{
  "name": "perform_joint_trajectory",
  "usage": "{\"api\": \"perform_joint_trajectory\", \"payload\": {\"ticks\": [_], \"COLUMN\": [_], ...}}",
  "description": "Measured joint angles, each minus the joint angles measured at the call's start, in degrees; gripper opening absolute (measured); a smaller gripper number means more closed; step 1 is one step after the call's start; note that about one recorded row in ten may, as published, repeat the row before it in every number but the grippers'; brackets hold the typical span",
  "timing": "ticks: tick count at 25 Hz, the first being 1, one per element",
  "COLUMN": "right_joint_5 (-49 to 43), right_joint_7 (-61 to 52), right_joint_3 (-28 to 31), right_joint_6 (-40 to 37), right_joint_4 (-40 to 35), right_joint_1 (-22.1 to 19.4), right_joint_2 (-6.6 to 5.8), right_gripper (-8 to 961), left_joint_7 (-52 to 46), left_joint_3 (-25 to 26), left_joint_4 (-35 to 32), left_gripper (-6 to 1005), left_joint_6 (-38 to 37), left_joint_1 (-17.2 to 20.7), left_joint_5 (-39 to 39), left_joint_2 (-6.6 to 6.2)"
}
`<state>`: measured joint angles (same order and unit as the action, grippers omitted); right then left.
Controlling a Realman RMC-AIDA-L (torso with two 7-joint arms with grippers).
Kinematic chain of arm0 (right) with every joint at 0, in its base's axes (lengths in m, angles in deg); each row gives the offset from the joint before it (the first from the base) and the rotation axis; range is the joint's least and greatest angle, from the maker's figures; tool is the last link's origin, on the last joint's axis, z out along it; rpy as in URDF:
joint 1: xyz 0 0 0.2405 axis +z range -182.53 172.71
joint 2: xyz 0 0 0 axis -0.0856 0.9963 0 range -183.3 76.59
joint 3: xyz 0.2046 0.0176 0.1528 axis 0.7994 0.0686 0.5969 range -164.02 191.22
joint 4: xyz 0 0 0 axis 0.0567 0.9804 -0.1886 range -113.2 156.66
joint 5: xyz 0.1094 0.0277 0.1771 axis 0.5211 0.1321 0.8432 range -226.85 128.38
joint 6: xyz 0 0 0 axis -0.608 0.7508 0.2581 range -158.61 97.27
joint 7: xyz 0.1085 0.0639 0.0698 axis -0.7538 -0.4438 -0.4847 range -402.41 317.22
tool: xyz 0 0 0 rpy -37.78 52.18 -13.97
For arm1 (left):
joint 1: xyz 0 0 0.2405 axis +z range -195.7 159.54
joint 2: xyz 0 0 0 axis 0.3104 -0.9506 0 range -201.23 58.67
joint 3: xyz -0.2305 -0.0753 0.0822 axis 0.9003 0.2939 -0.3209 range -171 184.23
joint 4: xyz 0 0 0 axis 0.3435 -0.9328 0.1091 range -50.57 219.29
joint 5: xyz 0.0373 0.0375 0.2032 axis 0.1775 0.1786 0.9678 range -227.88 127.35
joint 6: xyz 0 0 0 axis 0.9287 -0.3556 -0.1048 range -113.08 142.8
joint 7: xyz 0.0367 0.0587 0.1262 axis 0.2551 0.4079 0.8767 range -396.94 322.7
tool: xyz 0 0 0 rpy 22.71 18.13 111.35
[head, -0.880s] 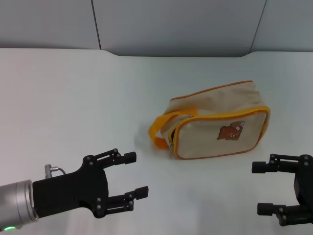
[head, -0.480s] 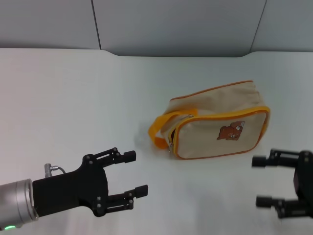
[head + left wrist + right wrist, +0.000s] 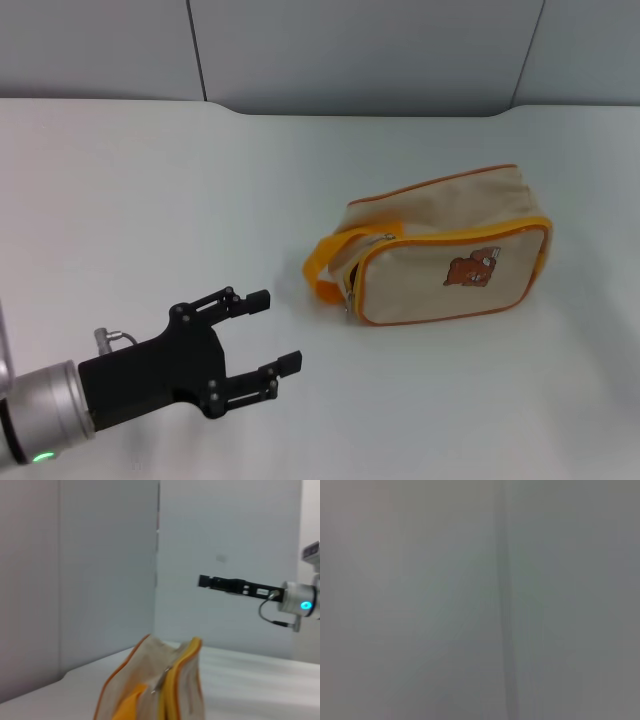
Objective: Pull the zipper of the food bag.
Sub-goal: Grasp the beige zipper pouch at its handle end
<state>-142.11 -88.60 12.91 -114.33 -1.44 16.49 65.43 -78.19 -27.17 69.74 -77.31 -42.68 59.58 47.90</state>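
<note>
Where the food bag [image 3: 445, 258] lay on the white desk [image 3: 150, 200], it sat right of centre, about midway between the far and near edges, its long side running toward the right edge. Its bear picture [image 3: 474, 269] faced the near edge. The zipper [image 3: 352, 285] ran down the bag's left end, just inside the orange trim, with a small silver pull tab [image 3: 349, 306] hanging at the low end near the desk surface. The orange strap handle [image 3: 330, 262] looped out from that same end, toward the desk's centre. In the left wrist view the bag [image 3: 155, 685] showed end-on, the zip line [image 3: 162, 676] between the two orange-edged panels; the tab could not be made out clearly there.

The left gripper [image 3: 267, 330] hovered toward the near-left part of the desk, just short of the bag's strap, fingers spread wide and holding nothing, pointed toward the bag's handle end.

The right gripper [image 3: 222, 583] was out of the head view. It appeared only in the left wrist view, raised above and beyond the bag, seen edge-on, so I could not tell how its fingers stood. The right wrist view showed only a grey wall panel [image 3: 420, 600] with a dark vertical seam [image 3: 504, 600].
</note>
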Motion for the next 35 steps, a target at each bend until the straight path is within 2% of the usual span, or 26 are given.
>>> {"api": "perform_joint_trajectory", "payload": {"ticks": [3, 11, 16, 18, 27, 35], "right_joint_5": [3.2, 3.1, 3.1, 3.1, 3.2, 3.2], "right_joint_7": [5.0, 12.4, 12.8, 12.7, 12.2, 12.2], "right_joint_3": [-0.2, -2.6, -7.8, -11.6, -19.9, -22.3], "right_joint_6": [4.5, 9.6, 12.6, 14.3, 15.0, 14.0], "right_joint_4": [3.3, 9.0, 11.6, 12.8, 17.6, 21.1], "right_joint_1": [0.7, 3.6, 4.7, 5.7, 8.9, 11.3], "right_joint_2": [0.18, 0.58, 0.65, 0.74, 0.77, 0.84], "right_gripper": [777, 778, 778, 778, 778, 779], "left_joint_7": [1.2, 1.3, 2.1, 4.2, 9.4, 11.5], "left_joint_3": [0.6, 0.7, 0.7, 0.7, 0.8, 2.8], "left_joint_4": [3.0, 5.5, 7.1, 8.7, 11.9, 13.8], "left_gripper": [760, 755, 752, 751, 745, 739], "left_joint_6": [4.6, 10.2, 10.6, 10.5, 10.8, 14.8], "left_joint_1": [-1.1, -1.8, -2.0, -2.3, -3.0, -4.0], "left_joint_5": [-1.4, -3.7, -4.8, -6.0, -9.5, -11.0], "left_joint_2": [0.00, 0.08, 0.09, 0.09, 0.09, 0.09]}}
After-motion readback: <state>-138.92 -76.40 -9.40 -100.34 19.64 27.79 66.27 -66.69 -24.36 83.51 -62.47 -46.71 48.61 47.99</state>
